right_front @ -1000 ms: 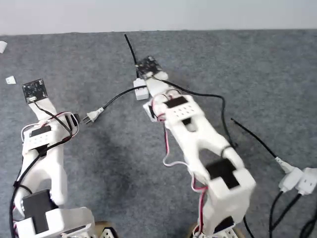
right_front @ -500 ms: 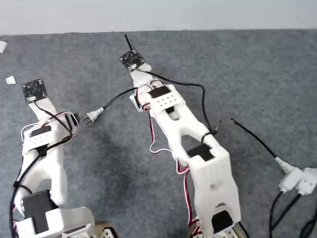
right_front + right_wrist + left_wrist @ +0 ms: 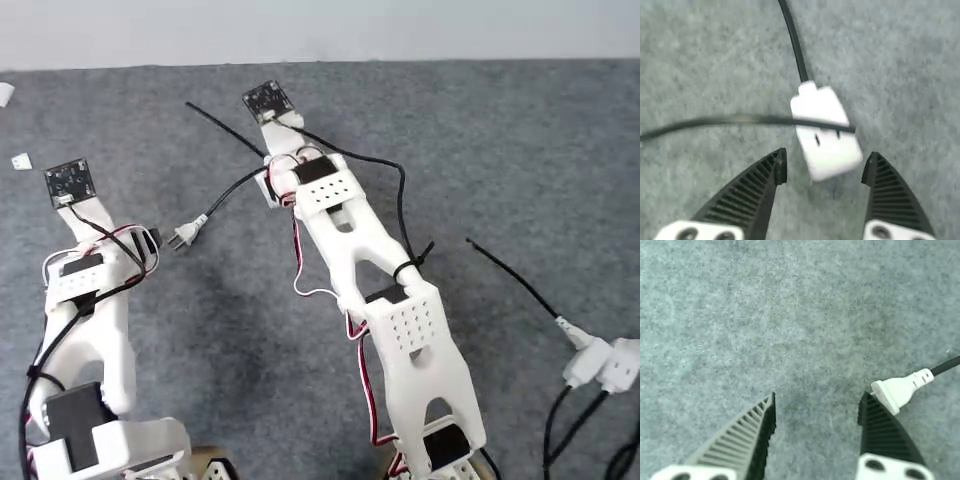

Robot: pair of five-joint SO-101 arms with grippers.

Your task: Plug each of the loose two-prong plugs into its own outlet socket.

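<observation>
The right gripper [image 3: 827, 152] just swung toward 10 o'clock and now sits wide open astride the outlet socket [image 3: 827, 130], so a grab's probably next. The left gripper [image 3: 818, 396] is open too, with the plug [image 3: 895, 390] just beside it, around 8 o'clock from the socket.

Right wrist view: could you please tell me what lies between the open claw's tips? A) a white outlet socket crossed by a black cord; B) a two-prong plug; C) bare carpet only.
A: the white outlet socket sits between the right claw's spread tips, with a black cord lying across it.
</observation>
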